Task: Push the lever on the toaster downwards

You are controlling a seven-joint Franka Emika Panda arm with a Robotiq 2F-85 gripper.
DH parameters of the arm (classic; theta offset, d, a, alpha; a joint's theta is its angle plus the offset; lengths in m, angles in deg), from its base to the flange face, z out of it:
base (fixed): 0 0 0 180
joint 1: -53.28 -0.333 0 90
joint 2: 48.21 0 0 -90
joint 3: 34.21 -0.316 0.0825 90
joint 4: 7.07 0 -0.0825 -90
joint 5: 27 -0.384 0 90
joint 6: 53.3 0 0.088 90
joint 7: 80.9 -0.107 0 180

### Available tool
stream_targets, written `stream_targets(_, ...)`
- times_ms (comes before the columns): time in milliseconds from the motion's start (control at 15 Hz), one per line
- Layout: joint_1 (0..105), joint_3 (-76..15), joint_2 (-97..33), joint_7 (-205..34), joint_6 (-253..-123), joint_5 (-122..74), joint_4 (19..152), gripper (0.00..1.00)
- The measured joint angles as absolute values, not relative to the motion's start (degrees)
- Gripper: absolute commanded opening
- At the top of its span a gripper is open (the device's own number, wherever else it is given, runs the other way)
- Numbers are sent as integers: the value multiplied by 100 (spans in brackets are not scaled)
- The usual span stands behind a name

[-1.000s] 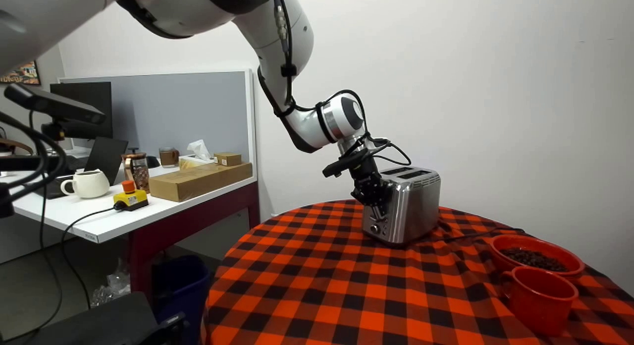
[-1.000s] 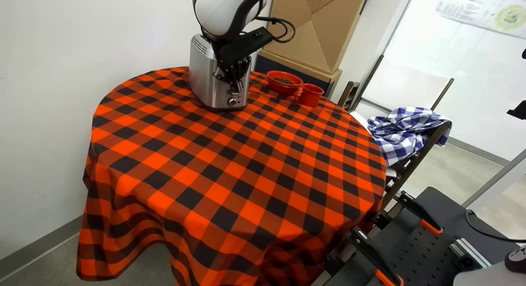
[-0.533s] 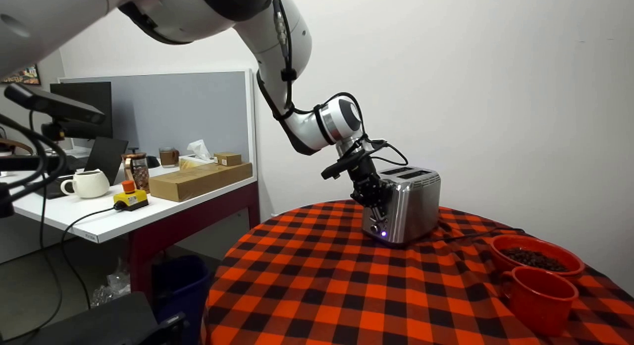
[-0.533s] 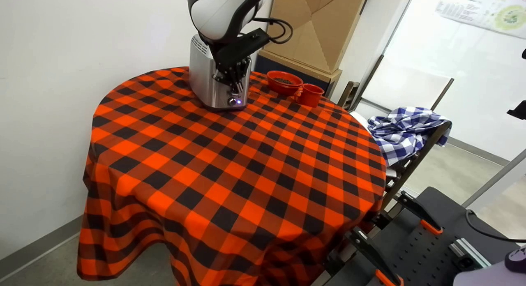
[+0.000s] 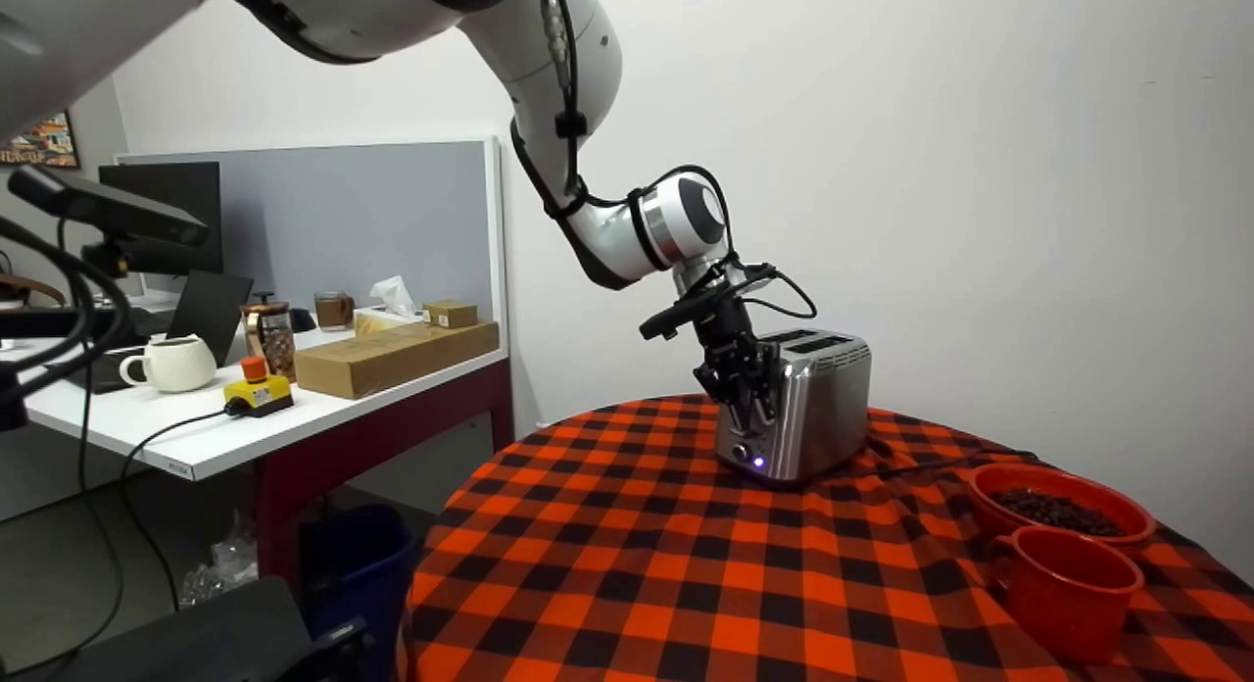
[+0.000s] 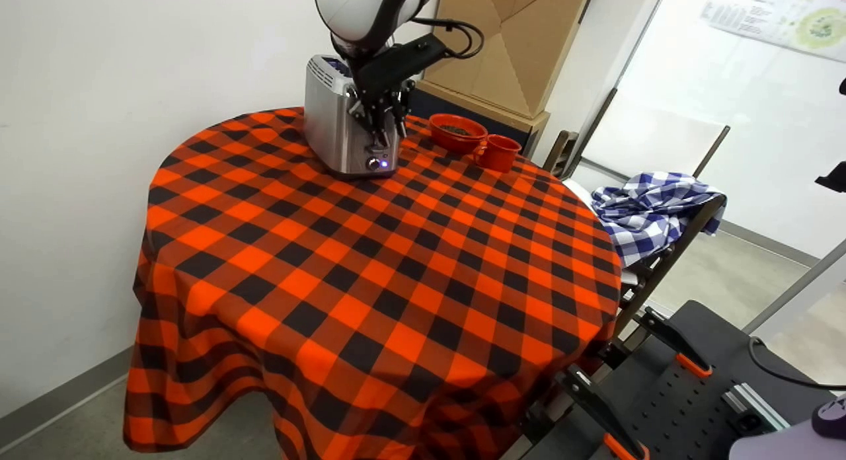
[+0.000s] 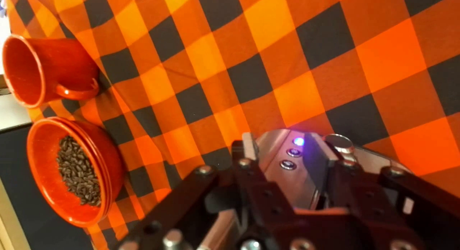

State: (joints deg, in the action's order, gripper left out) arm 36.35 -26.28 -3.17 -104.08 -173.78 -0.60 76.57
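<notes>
- Up a little since half a second earlier, the gripper [image 7: 287,144] had also spread its fingers [image 7: 249,146], which had looked pressed together then; the toaster [image 5: 828,408] hadn't budged.
- Now those fingers stood apart with nothing clasped between them, the toaster's front end showing through the gap. Whether a tip brushed metal, I couldn't tell.
- Just past the tips, a purple light [image 7: 298,141] glowed on the front, with the dial [image 7: 339,143] beside it. I couldn't pick out the lever for certain; I took it to be on that same face, above the dial, behind the fingers.
- That lever, I reckoned, was small and stiff, working against a spring. It wanted no pinch, just fingertips brought together on its top and pressed straight down until it caught. The glow made me think it had latched already.
- As for the toaster, its shiny metal sides looked hard and slippery. I guessed it was light enough to skid on the checked tablecloth [image 5: 627,564] if shoved at an angle, so a hold on the body seemed no use; a square, downward push would serve better.
- Farther out on the same cloth, well apart from the gripper, sat a red mug [image 5: 1063,608] and, just beside it, a red bowl [image 7: 45,163] of dark beans [image 7: 79,171].
</notes>
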Motion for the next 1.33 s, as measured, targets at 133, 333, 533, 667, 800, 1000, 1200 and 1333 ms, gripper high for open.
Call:
stream_targets(133, 3722, -2686, -740, -10306, -17394, -101, 8126, 87)
stream_targets(333, 3878, -2885, -1530, -10085, -17405, -265, 8980, 100)
stream_targets(533, 4042, -3173, -2318, -9835, -17441, -501, 9874, 100)
stream_targets(667, 4097, -3311, -2849, -9799, -17574, -530, 10497, 100)
stream_targets(800, 4109, -3367, -3400, -9856, -17789, -529, 11112, 100)
stream_targets(1000, 4172, -3421, -4331, -10120, -18033, -529, 12044, 100)
stream_targets(1200, 4297, -3481, -5121, -10218, -18081, -534, 12743, 100)
stream_targets(1333, 4315, -3487, -5296, -10222, -18102, -536, 12899, 100)
